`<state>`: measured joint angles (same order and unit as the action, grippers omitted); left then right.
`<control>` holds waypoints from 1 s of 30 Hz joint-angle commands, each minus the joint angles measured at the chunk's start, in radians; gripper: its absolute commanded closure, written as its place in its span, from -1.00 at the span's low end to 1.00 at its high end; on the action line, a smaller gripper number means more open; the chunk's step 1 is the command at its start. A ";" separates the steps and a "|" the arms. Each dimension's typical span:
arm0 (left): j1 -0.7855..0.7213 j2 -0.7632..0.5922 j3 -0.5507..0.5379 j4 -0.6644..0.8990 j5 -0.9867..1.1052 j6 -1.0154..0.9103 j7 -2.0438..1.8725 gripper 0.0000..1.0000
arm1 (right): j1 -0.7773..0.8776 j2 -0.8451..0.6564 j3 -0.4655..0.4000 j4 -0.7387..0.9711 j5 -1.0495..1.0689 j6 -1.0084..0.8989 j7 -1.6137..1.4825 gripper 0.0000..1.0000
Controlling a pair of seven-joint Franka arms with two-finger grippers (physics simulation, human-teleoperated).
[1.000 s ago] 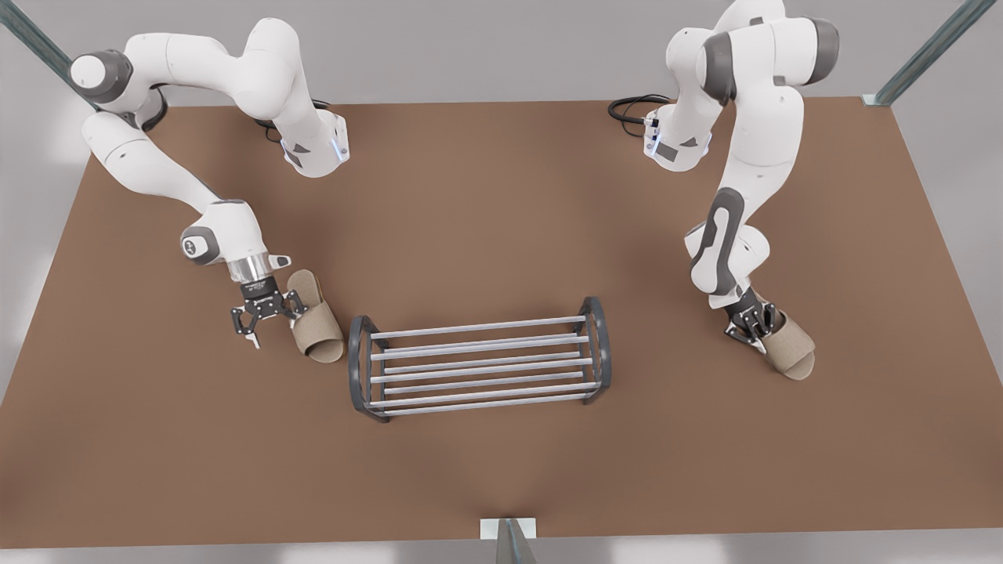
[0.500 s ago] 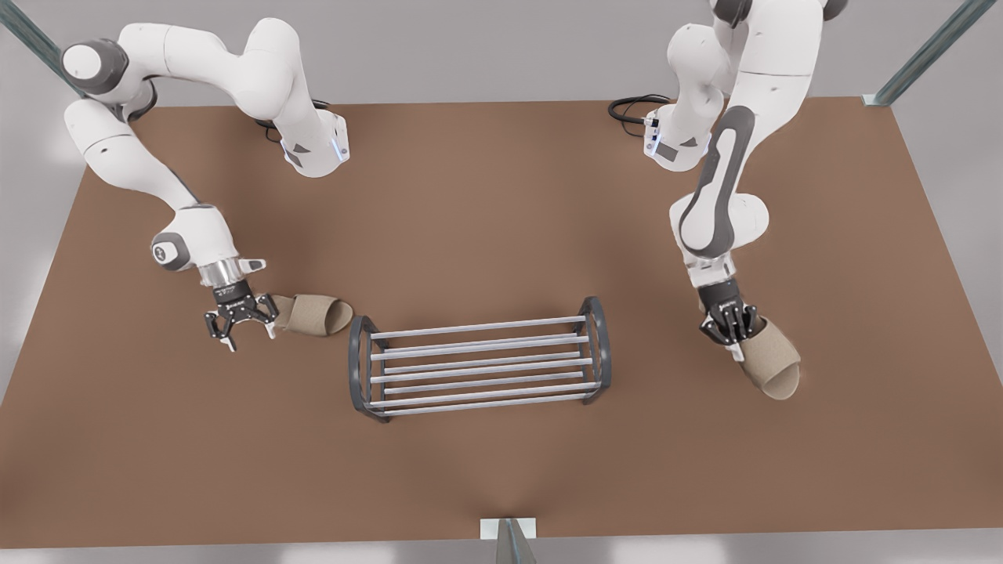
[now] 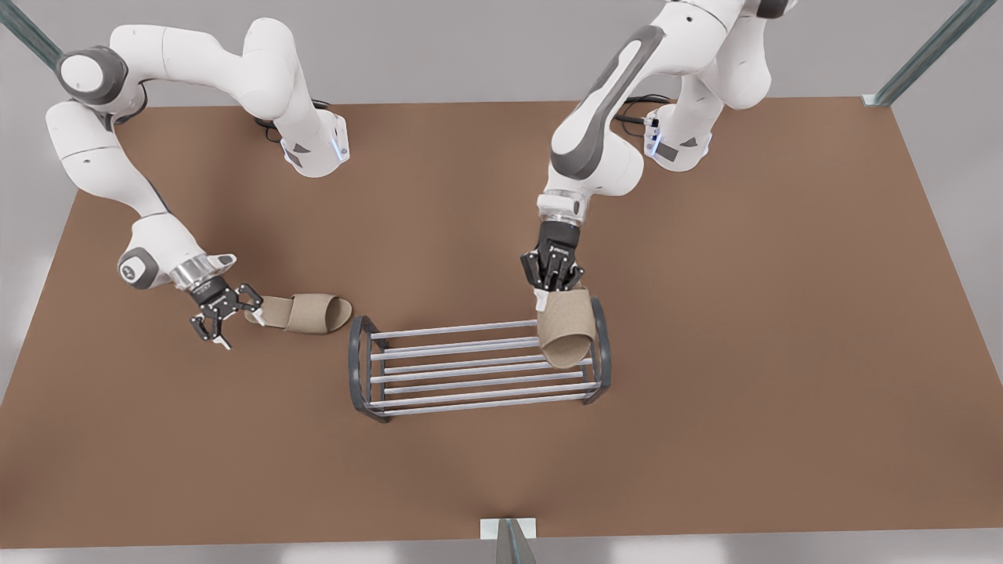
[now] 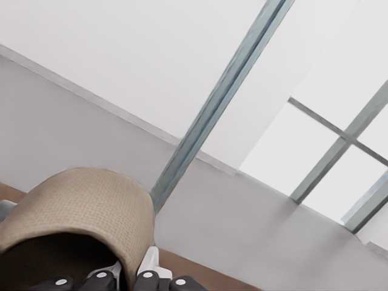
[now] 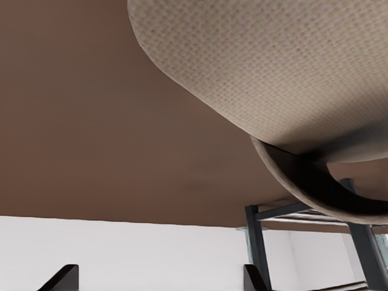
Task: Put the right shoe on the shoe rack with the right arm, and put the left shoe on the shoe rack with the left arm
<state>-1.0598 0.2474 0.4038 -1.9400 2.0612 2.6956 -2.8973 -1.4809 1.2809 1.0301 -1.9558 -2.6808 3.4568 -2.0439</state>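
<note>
High front view over table [image 3: 705, 431], wrist views close against slippers

A flat, matte brown rectangular tabletop [image 3: 486, 196] spans the front view. Near its middle stands a low shoe rack [image 3: 478, 360] with dark grey arched end frames joined by pale silver rods. The white bases of two robot arms [image 3: 313, 149] [image 3: 678, 137] sit on the table's far edge, with black cables beside them.

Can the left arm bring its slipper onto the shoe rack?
Likely yes: the left hand grips the left shoe over the shoe rack, whose near half is bare; the right shoe is at the far end.
</note>
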 commanded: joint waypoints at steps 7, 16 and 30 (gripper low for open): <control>0.003 0.098 -0.002 0.047 -0.039 0.035 -0.473 0.57 | -0.007 -0.018 0.008 0.017 0.067 0.045 0.005 -1.00; 0.024 0.254 0.000 0.157 -0.101 0.044 -0.458 0.57 | -0.102 -0.154 0.135 -0.193 0.735 -0.579 1.429 -1.00; 0.024 0.277 0.000 0.159 -0.105 0.039 -0.419 -1.00 | -0.108 -0.115 0.119 -0.037 2.693 -1.656 1.395 -1.00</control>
<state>-1.0352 0.5257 0.4027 -1.7807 1.9769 2.7391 -2.8974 -1.5911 1.1673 1.1427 -1.9944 -0.1394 2.0915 -1.0910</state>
